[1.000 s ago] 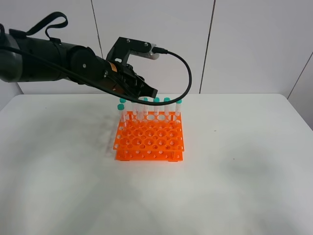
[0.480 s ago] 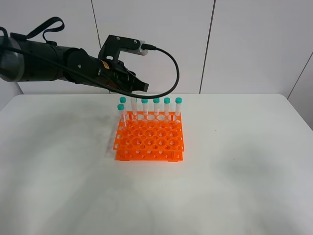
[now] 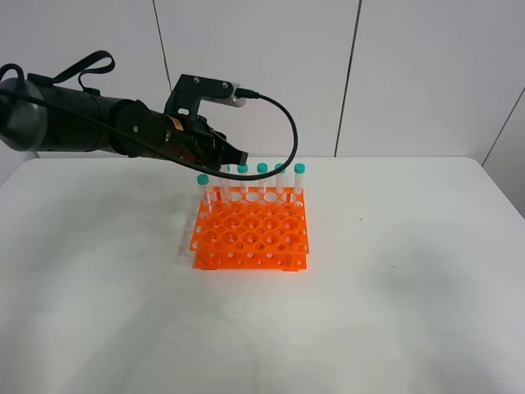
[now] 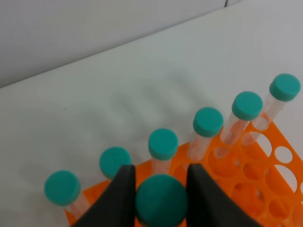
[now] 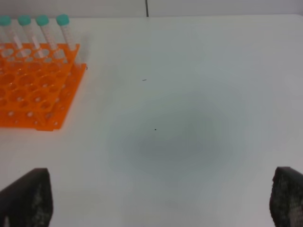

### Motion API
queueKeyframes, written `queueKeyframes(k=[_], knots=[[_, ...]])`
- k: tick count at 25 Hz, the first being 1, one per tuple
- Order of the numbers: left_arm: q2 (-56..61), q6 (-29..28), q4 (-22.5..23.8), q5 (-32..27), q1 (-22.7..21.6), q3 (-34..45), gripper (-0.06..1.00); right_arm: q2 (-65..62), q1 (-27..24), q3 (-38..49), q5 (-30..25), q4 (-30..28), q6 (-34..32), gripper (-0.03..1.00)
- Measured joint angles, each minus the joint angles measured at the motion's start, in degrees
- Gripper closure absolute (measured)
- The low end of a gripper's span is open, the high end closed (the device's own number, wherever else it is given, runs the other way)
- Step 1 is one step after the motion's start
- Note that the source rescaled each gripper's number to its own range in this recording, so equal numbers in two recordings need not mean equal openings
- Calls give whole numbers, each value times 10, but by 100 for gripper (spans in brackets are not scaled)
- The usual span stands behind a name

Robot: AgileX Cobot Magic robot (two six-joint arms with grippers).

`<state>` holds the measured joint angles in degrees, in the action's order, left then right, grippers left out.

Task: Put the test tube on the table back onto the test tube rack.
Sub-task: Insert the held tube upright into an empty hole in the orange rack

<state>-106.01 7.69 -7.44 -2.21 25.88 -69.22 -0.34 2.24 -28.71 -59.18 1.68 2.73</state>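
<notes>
The orange test tube rack (image 3: 250, 234) stands mid-table on the white table (image 3: 410, 287). Several teal-capped tubes (image 3: 280, 169) stand upright along its back row. My left gripper (image 3: 226, 156) hovers over the rack's back left corner. In the left wrist view it is shut on the teal cap of a test tube (image 4: 161, 201), black fingers (image 4: 116, 201) on either side, just in front of the row of capped tubes (image 4: 208, 121) in the rack (image 4: 265, 175). The held tube's body is hidden. My right gripper (image 5: 161, 201) is open over bare table, well to the right of the rack (image 5: 33, 90).
A black cable (image 3: 287, 131) loops from the left arm over the rack's back edge. A white panelled wall (image 3: 410, 74) rises behind the table. Bare tabletop lies in front of and right of the rack.
The left gripper drew back to the left over the rack's rear row, rose a little, then dipped again toward the back left corner. The right gripper is unmoved.
</notes>
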Motion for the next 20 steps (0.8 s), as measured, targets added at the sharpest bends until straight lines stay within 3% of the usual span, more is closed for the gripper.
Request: queueKeyframes(k=[20], knots=[[-21,15,0,29,0,6,94,0,0,0,0,0,0,-3]])
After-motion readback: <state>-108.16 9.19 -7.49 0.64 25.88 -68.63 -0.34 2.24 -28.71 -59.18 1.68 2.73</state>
